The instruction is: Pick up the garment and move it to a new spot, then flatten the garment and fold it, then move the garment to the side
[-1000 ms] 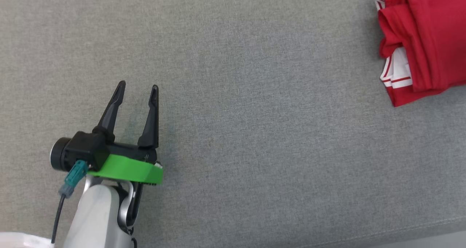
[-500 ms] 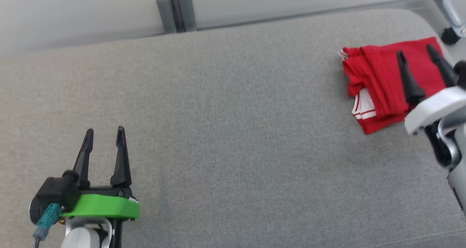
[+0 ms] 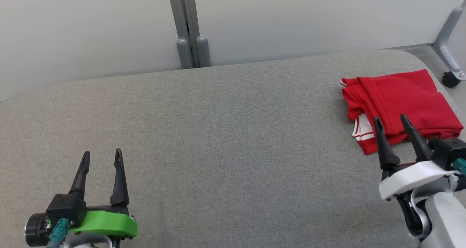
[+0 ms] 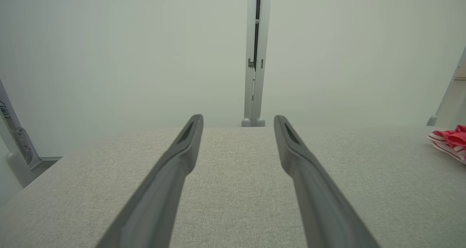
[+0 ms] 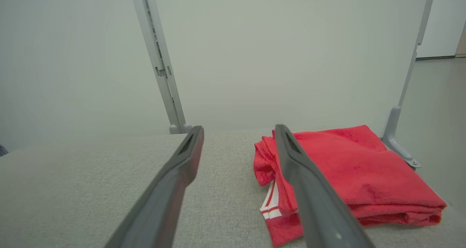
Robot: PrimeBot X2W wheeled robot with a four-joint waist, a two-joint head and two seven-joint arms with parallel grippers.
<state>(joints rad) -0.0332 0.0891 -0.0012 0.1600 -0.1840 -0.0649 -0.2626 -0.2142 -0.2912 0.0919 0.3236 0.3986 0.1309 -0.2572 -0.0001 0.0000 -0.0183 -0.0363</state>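
You have one garment (image 3: 400,98), red and folded, lying on the grey surface (image 3: 233,131) just ahead of your right hand (image 3: 390,118), whose two fingers stand spread and empty. Your left hand (image 3: 102,154) is likewise released, with the garment well off to its right.

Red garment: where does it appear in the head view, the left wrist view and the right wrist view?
Head view: red garment, folded, near the right edge, on the grey cushion.
Left wrist view: red garment, a small corner at the right edge.
Right wrist view: red garment, right of centre, lower half.
Shared landmark: the grey upright post behind the cushion.
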